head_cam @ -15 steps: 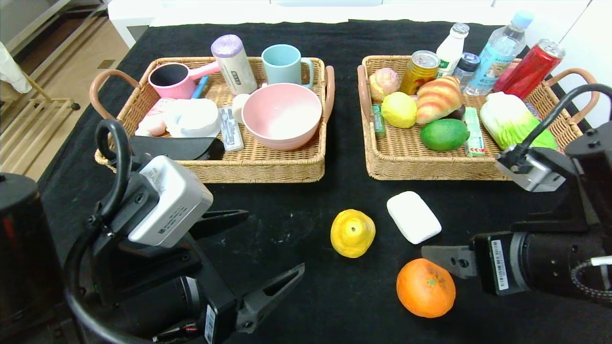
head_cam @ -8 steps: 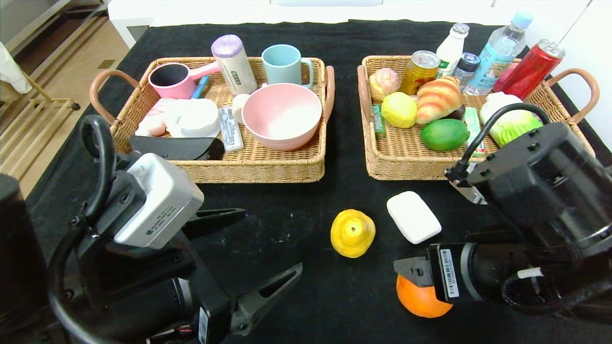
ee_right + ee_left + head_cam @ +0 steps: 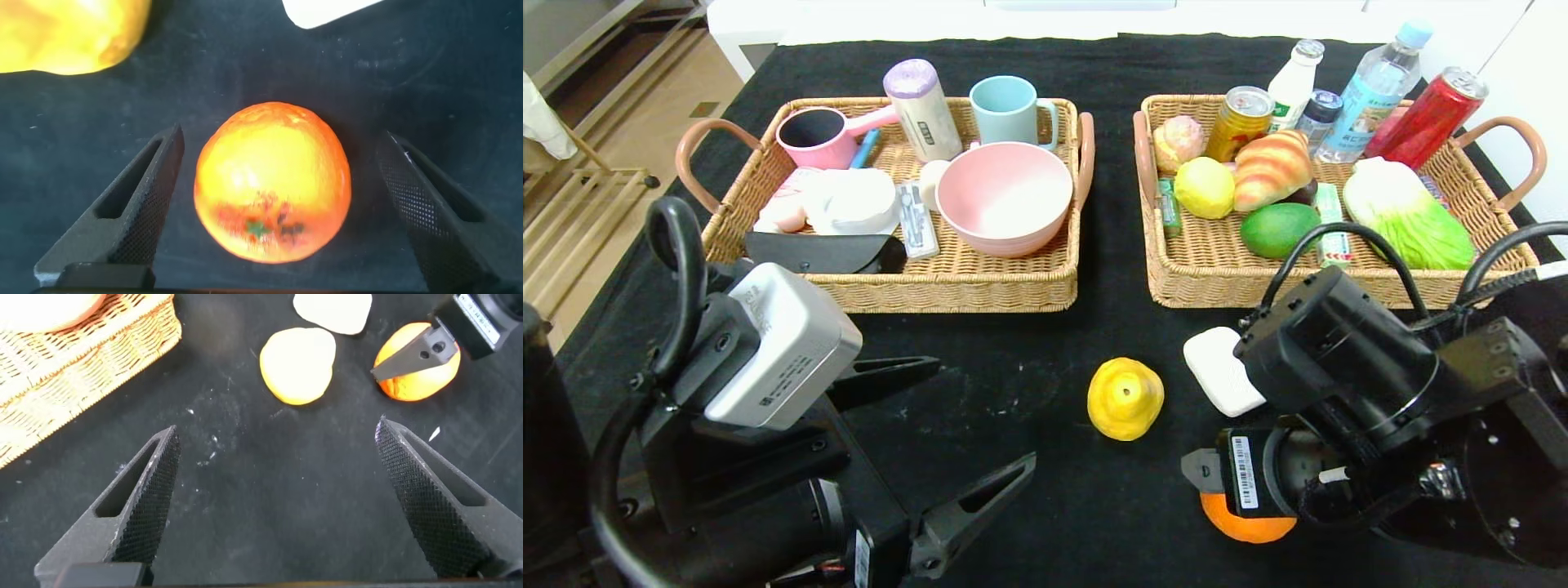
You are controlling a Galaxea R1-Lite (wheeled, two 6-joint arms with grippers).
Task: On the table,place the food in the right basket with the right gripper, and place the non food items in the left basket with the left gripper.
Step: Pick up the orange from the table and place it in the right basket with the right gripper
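Note:
On the black table [image 3: 1021,351] an orange [image 3: 1250,529] lies near the front. My right gripper [image 3: 279,135] hangs over it, open, one finger on each side of the orange [image 3: 274,192] with a gap at both sides. The lumpy yellow fruit [image 3: 1125,398] and the white bar [image 3: 1215,366] lie just beyond. My left gripper [image 3: 980,416] is open over bare cloth at the front left, holding nothing. The pink bowl [image 3: 1005,196] sits in the left basket [image 3: 980,286]. The croissant [image 3: 1270,167] and green fruit [image 3: 1278,229] lie in the right basket [image 3: 1201,282].
The left basket also holds a pink pot [image 3: 817,135], a teal mug [image 3: 1009,106] and a tall container [image 3: 923,110]. Cans, bottles and a cabbage [image 3: 1409,216] crowd the right basket. The right arm's wrist hides part of the white bar.
My right arm has swung left and down over the orange, so its wrist now covers most of it. The left arm has barely shifted. Both grippers stayed open.

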